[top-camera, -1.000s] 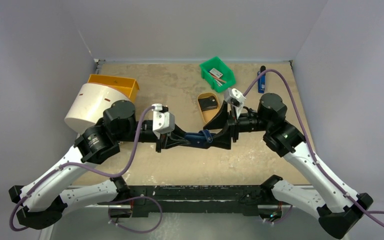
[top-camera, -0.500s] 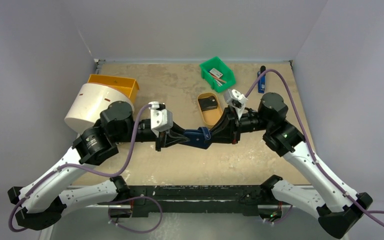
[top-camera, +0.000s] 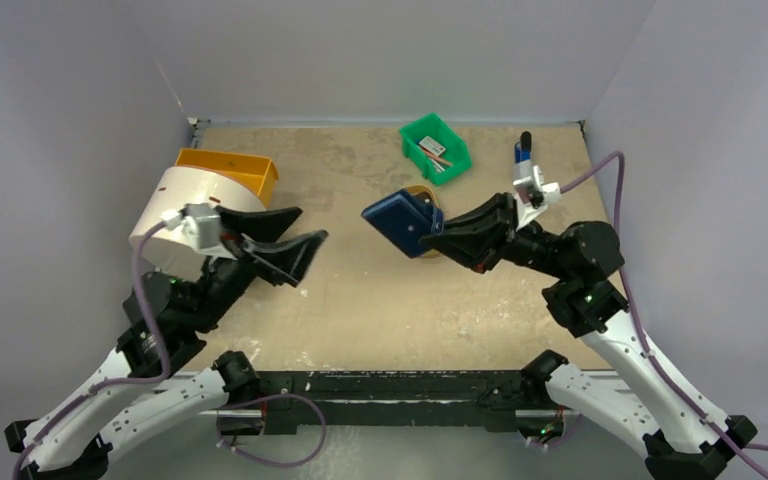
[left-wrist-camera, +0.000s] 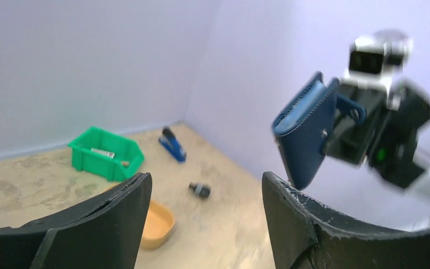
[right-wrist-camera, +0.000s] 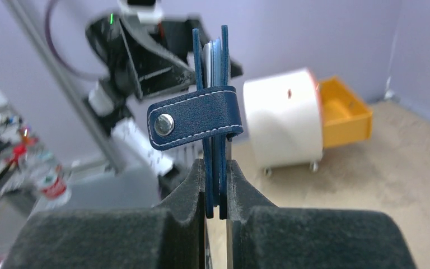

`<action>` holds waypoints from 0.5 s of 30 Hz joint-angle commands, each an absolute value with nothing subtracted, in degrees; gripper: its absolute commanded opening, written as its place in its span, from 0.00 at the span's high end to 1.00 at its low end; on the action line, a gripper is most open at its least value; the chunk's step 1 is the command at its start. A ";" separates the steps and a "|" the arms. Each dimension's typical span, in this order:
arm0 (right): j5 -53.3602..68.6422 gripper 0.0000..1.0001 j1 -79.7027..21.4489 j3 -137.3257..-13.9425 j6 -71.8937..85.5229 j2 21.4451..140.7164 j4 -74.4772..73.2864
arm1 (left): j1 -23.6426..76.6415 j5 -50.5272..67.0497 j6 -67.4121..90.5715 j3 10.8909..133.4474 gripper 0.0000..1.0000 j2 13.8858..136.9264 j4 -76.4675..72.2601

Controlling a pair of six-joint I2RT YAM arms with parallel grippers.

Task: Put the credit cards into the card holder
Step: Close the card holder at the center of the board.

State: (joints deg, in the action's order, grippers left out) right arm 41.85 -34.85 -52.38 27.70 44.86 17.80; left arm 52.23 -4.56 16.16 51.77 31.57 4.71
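Observation:
My right gripper (top-camera: 432, 240) is shut on the card holder (top-camera: 398, 222), a navy-blue folded wallet, and holds it in the air above the table's middle right. In the right wrist view the holder (right-wrist-camera: 193, 115) stands on edge between the pads, its snap strap unfastened across it. White and pale blue edges show between its leaves. I cannot tell whether these are credit cards. My left gripper (top-camera: 312, 224) hangs open over the left side, apart from the holder. Seen from the left wrist, the jaws of my left gripper (left-wrist-camera: 204, 178) stand wide with the holder (left-wrist-camera: 308, 134) close beyond them.
A white cylinder (top-camera: 195, 205) and an orange bin (top-camera: 230, 165) stand at the back left. A green bin (top-camera: 435, 148) with small items and a blue lighter-like thing (top-camera: 522, 158) sit at the back. The tan oval tray (left-wrist-camera: 157, 224) lies below the holder, with a small black piece (left-wrist-camera: 200, 190) nearby.
The left gripper opened, let go of the holder and drew back to the left. The right gripper shut on the holder and carried it up.

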 commanded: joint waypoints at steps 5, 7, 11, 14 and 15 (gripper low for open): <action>26.22 1.00 -34.72 -51.93 48.10 51.34 51.58 | 52.12 -22.47 49.30 47.04 0.22 33.90 -18.62; 26.04 1.00 -34.72 -51.92 52.01 53.91 56.67 | 52.15 -19.14 52.08 50.95 0.21 39.77 -17.45; 24.08 1.00 -34.72 -50.24 58.99 56.86 63.86 | 52.16 -9.34 53.31 56.72 0.20 48.30 -21.28; 23.04 1.00 -34.72 -48.43 63.33 58.26 68.59 | 52.20 -5.46 53.64 55.79 0.20 51.62 -29.10; 22.92 1.00 -34.73 -47.89 64.20 58.56 69.55 | 52.24 -4.67 53.83 55.28 0.20 52.42 -31.20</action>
